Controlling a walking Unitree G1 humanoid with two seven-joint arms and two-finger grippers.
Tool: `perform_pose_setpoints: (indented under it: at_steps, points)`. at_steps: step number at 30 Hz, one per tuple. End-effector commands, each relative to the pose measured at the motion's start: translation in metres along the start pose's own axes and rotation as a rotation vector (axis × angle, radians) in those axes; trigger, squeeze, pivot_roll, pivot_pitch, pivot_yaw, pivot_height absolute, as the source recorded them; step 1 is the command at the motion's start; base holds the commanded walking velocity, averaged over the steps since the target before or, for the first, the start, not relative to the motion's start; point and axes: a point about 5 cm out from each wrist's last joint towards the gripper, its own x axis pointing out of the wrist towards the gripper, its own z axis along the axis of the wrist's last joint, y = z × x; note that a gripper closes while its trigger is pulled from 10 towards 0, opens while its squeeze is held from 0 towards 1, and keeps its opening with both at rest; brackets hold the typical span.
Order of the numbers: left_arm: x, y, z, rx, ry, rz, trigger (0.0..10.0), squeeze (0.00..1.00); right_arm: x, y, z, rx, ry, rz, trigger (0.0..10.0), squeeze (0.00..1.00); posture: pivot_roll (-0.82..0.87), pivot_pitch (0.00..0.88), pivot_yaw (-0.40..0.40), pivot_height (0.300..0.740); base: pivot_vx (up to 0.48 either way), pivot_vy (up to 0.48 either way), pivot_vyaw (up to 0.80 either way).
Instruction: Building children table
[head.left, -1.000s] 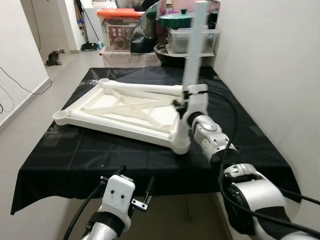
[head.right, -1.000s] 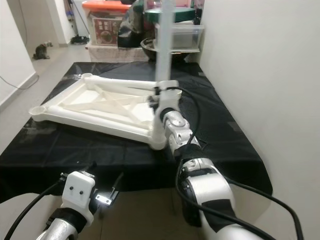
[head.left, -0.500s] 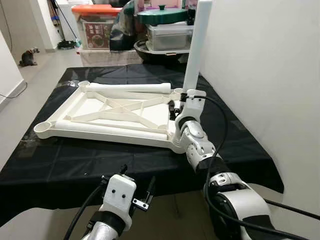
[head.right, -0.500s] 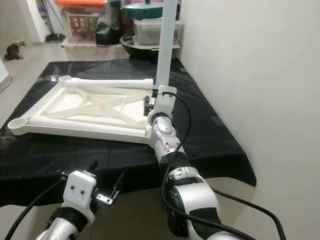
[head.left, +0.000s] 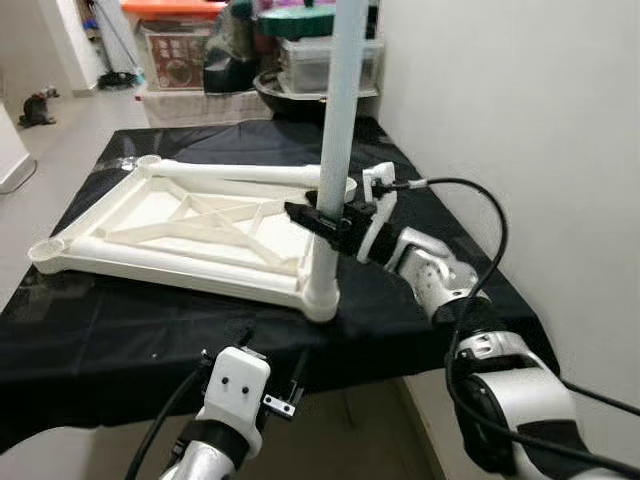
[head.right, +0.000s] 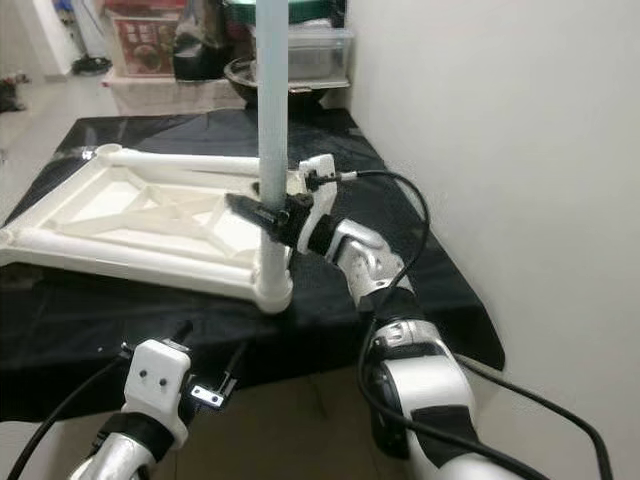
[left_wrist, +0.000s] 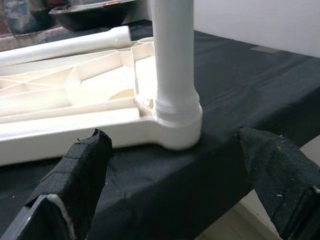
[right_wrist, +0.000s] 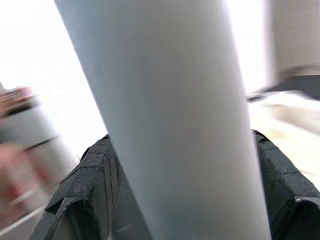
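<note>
A smooth white plastic table frame (head.left: 190, 225), cross-braced with round corner sockets, lies upside down on the black-clothed worktop (head.left: 120, 320), a plain cylindrical table leg (head.left: 340, 130) standing upright in its near right corner socket. The right end effector (head.left: 325, 222) is clamped on the leg from 3 o'clock; half a second ago the leg stood at the same corner. The left end effector (left_wrist: 175, 185), at 6 o'clock by the worktop edge, hangs with padded fingers spread, as before.

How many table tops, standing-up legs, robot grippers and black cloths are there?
Table top: 1
Standing leg: 1
Grippers: 2, the left gripper and the right gripper, which holds the leg
Black cloth: 1
Total: 5
</note>
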Motion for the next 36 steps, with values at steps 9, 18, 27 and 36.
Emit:
perform_pose_setpoints:
  at_steps: [9, 18, 27, 36]
  points:
    - [-0.002, -0.001, -0.003, 0.001, 0.014, -0.006, 10.0, 0.0, 0.018, 0.014, -0.034, -0.048, 0.189, 0.181, 0.0, 0.0, 0.05, 0.044, -0.043, 0.74, 0.0, 0.0, 0.0]
    - [-0.002, -0.001, -0.003, 0.0, 0.014, -0.005, 10.0, 0.0, 0.023, -0.002, -0.028, -0.144, 0.14, -0.156, 0.0, 0.0, 0.05, 0.045, -0.048, 0.74, 0.0, 0.0, 0.0]
    - [-0.001, 0.0, -0.003, 0.001, 0.013, -0.007, 10.0, 0.0, -0.019, -0.046, -0.021, -0.2, 0.079, -1.095, 0.0, 0.0, 0.04, 0.046, -0.041, 0.74, 0.0, 0.0, 0.0]
    - [-0.001, 0.0, -0.003, 0.002, 0.013, -0.009, 10.0, 0.0, -0.051, -0.048, -0.035, -0.116, 0.031, -1.553, 0.0, 0.0, 0.04, 0.045, -0.043, 0.74, 0.0, 0.0, 0.0]
